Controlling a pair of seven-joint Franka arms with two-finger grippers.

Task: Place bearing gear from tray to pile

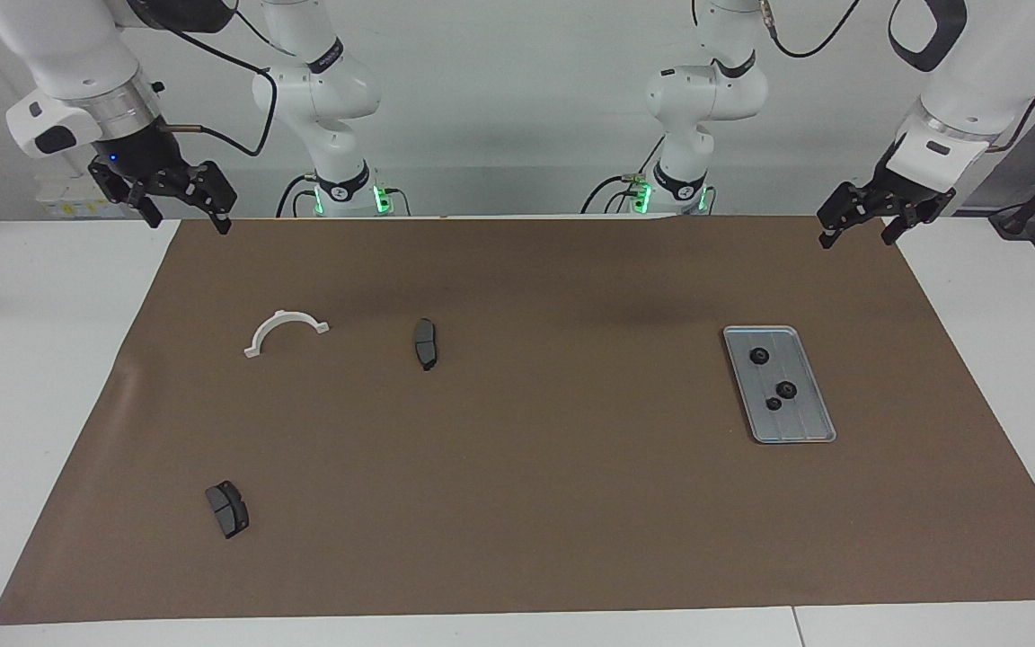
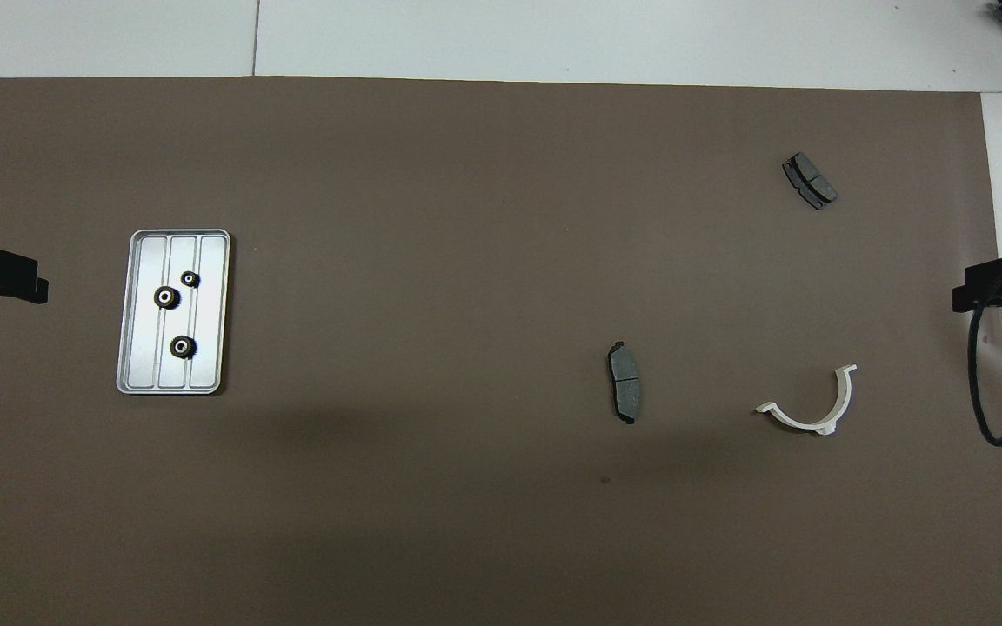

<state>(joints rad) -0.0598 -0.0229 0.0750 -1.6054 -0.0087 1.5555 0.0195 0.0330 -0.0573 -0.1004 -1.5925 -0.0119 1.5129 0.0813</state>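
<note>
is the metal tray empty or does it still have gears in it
Not empty. The tray holds three small black gears, all lying inside its rim, none out on the brown mat.

This is a robotics lab or test bench, not a home or a shop. Two white robot arms (image 1: 329, 99) stand at the top of the frame on a white table (image 1: 32, 404), their bases ringed with green status lights and trailing black cables (image 1: 239, 99). A plain white wall fills the upper frame. A brown mat (image 1: 517, 503) covers the middle of the table as a work surface. Spread on it are machine parts: a metal tray (image 1: 800, 427) at the right, a white half-ring bracket (image 1: 284, 330) and grey brake pads (image 1: 426, 342) at the left.
</note>
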